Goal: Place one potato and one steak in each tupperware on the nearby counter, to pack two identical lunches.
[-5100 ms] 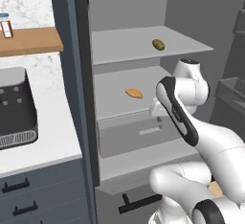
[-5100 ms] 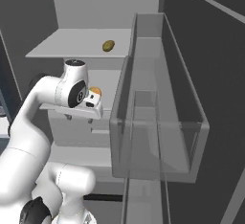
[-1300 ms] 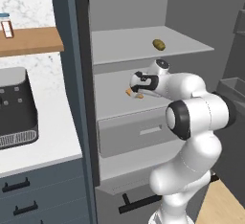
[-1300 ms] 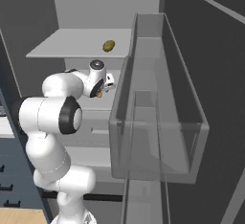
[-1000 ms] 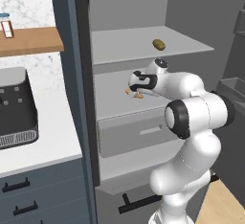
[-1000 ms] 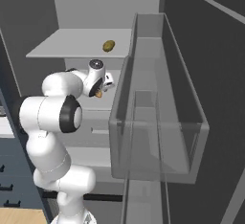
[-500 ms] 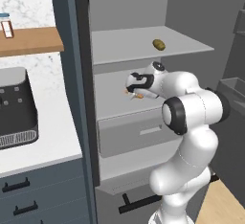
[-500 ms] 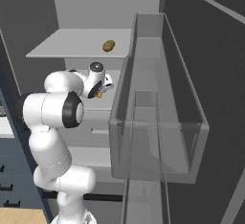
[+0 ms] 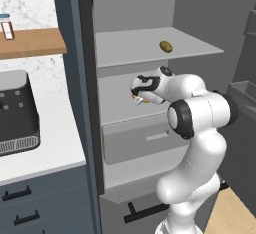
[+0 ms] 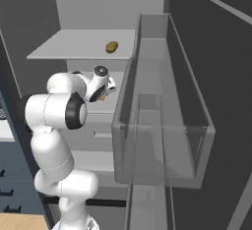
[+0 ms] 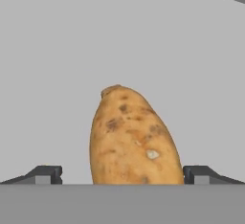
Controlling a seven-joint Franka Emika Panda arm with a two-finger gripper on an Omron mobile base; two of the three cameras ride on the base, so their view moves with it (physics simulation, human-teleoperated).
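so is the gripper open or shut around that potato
Open. In the hand view the gripper fingertips stand wide on either side of the potato, with gaps showing.

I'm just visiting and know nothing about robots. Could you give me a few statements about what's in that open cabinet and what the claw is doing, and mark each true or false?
1. The claw is open, one fingertip either side of a potato. True.
2. A second potato lies on the upper shelf. True.
3. The claw is closed tightly on the potato. False: its fingertips stand apart from it.
4. A red apple sits on the upper shelf. False: that shelf holds a brown potato.
5. The white counter carries a dark appliance. True.
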